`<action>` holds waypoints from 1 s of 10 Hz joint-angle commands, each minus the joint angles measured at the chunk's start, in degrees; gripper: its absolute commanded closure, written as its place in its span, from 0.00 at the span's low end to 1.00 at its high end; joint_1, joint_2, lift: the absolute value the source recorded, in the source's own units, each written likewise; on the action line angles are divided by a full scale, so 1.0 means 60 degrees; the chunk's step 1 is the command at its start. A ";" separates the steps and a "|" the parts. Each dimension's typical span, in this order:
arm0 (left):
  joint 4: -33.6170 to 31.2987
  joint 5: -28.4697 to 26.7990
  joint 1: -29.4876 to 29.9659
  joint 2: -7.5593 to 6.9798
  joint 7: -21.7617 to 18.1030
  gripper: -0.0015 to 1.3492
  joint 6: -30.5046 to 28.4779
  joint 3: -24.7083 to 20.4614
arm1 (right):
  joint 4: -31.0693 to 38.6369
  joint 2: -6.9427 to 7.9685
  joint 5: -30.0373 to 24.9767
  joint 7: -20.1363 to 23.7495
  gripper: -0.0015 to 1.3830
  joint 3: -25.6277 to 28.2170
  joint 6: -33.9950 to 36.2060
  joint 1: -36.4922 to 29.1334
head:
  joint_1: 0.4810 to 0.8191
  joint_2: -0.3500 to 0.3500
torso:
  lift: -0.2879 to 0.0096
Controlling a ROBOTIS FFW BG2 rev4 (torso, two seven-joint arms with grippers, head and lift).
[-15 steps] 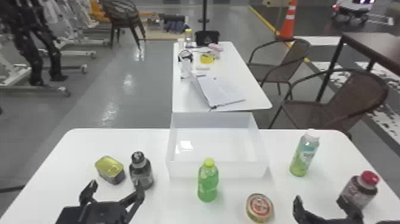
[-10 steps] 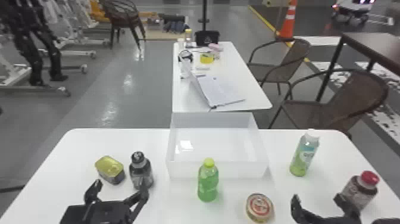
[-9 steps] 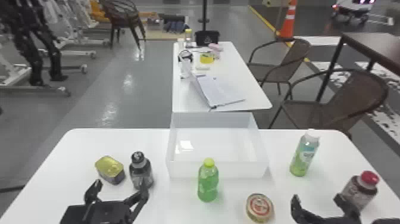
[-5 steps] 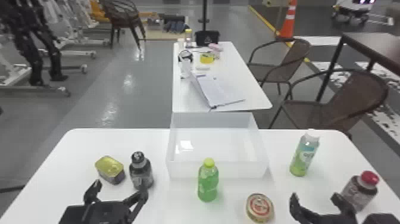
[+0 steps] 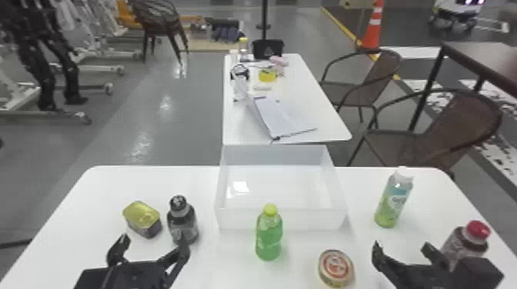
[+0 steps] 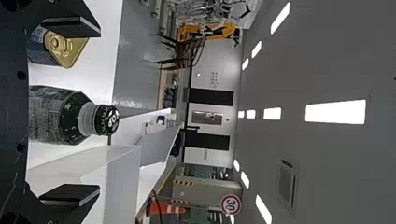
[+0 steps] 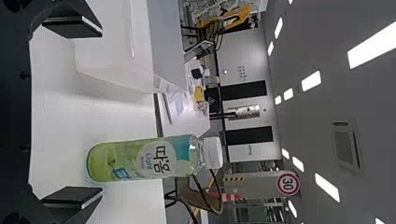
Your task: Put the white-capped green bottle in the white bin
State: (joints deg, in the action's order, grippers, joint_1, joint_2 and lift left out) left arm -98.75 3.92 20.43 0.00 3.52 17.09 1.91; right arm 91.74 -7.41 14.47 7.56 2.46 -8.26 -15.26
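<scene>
In the head view, a white table (image 5: 104,188) holds the white bin (image 5: 282,220) at its far edge, near the middle. The white-capped green bottle (image 5: 393,203) stands upright on the table, outside the bin and to its right. The left gripper (image 5: 154,243) is over the near left part of the table, its two fingers spread with nothing between them. Just beyond it stands a black-capped dark bottle (image 5: 182,226), and to the left of that sits a gold-lidded tin (image 5: 141,218). A green bottle with a yellow-green cap (image 5: 269,239) stands in front of the bin, and a round tin (image 5: 336,268) lies nearer, to its right. The right gripper (image 5: 402,247) is over the near right part, released and holding nothing. One of its fingers overlaps a red-capped bottle (image 5: 466,241); whether they touch cannot be told.

In the left wrist view, the left gripper (image 6: 100,111) is wide apart, the black-capped dark bottle ahead of the gap and the gold-lidded tin partly behind one finger.

In the right wrist view, the right gripper (image 7: 102,111) is likewise parted and ungrasping. The white-capped green bottle stands beyond it, nearer the line of one finger, apart from the bin.
</scene>
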 commanded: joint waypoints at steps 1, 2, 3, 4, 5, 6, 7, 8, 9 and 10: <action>0.0052 0.0020 0.0008 0.0025 0.0000 0.09 0.0082 -0.0040 | -0.0494 -0.0186 0.0078 -0.0001 0.07 0.0000 -0.0044 0.0317 | 0.20 0.50 | 0.63; 0.0052 0.0035 0.0022 0.0025 0.0000 0.09 0.0096 -0.0069 | -0.0831 -0.0289 0.0063 -0.0001 0.07 0.0000 -0.0161 0.0522 | 0.20 0.50 | 0.63; 0.0052 0.0020 0.0037 0.0025 0.0000 0.09 0.0126 -0.0084 | -0.1124 -0.0333 -0.0010 -0.0015 0.07 0.0015 -0.0278 0.0713 | 0.20 0.50 | 0.63; 0.0067 0.0035 0.0052 0.0025 0.0000 0.09 0.0126 -0.0084 | -0.1388 -0.0362 -0.0039 -0.0001 0.07 0.0044 -0.0293 0.0903 | 0.20 0.50 | 0.63; 0.0067 0.0064 0.0066 0.0025 0.0000 0.09 0.0126 -0.0098 | -0.1637 -0.0479 -0.0025 -0.0001 0.07 0.0058 -0.0307 0.1108 | 0.20 0.50 | 0.63; 0.0067 0.0064 0.0066 0.0025 0.0000 0.09 0.0126 -0.0098 | -0.1842 -0.0655 -0.0010 0.0014 0.07 0.0058 -0.0322 0.1313 | 0.20 0.50 | 0.63; 0.0081 0.0093 0.0066 0.0025 0.0000 0.09 0.0140 -0.0098 | -0.2018 -0.0802 -0.0010 0.0073 0.07 0.0058 -0.0351 0.1518 | 0.20 0.50 | 0.63; 0.0081 0.0108 0.0081 0.0025 0.0000 0.09 0.0140 -0.0128 | -0.2150 -0.0890 -0.0039 0.0087 0.07 0.0058 -0.0410 0.1709 | 0.20 0.50 | 0.63; 0.0081 0.0093 0.0096 0.0025 0.0000 0.09 0.0155 -0.0128 | -0.2325 -0.0963 -0.0083 0.0087 0.07 0.0073 -0.0439 0.1914 | 0.20 0.50 | 0.63; 0.0081 0.0122 0.0110 0.0025 0.0000 0.09 0.0155 -0.0142 | -0.2589 -0.1036 -0.0083 0.0102 0.07 0.0102 -0.0483 0.2134 | 0.20 0.50 | 0.63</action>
State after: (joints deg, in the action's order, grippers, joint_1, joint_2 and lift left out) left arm -98.26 4.58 21.01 0.00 3.52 17.98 1.07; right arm 77.15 -13.33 13.99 8.22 3.00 -10.98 -3.29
